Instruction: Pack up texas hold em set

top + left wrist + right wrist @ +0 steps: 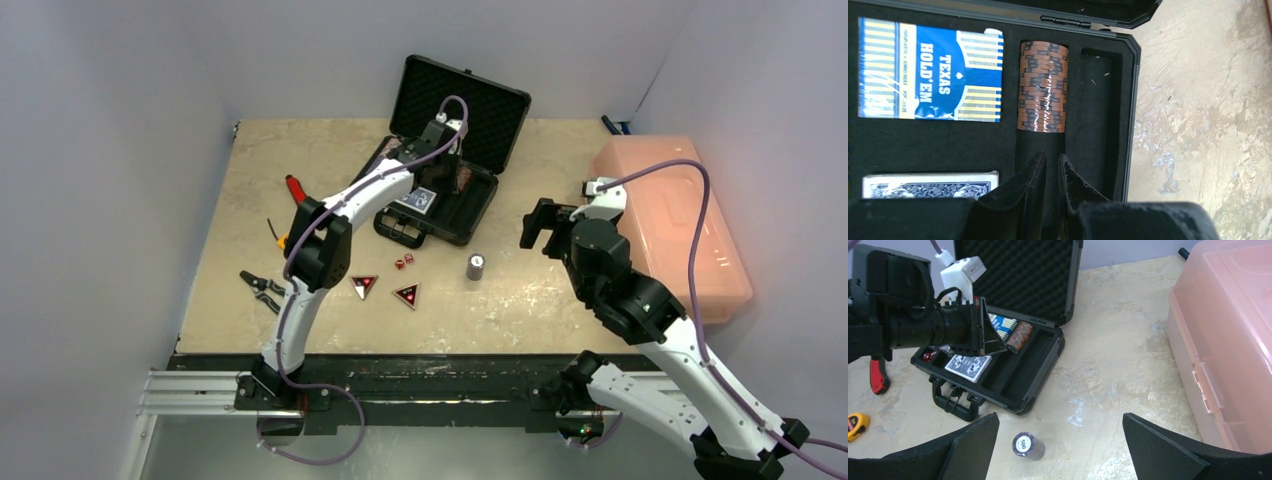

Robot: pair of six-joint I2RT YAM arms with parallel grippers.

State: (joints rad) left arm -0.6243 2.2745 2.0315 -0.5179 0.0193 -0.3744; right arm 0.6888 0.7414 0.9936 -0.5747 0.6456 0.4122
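Pale grey walls close round a beige, marbled table (560,300), and at the upper centre of the overhead view the black briefcase (480,110) lies open, its egg-crate foam lid tipped back toward the far wall. The left arm reaches over it from the lower left of the frame, and the left gripper (1052,156) hangs above the foam tray with its fingers drawn close, only a thin slit between them and nothing in it. Just above the fingertips in the left wrist view a brown chip stack (1043,87) lies on its side in a long slot. At the upper left of that view sits a blue and yellow card deck (930,70) (its face reads TEXAS HOLD'EM), with a second deck (930,184), patterned back up, at the lower left. Below the case in the overhead view, red dice (403,262) and two triangular buttons (364,285) lie on the table, and to their right a grey chip stack (476,266) stands on end. The right gripper (1060,415) hovers near that stack, jaws spread wide and holding nothing. A pink translucent bin (670,220) fills the right side, and a red-handled tool (296,187) lies left of the case
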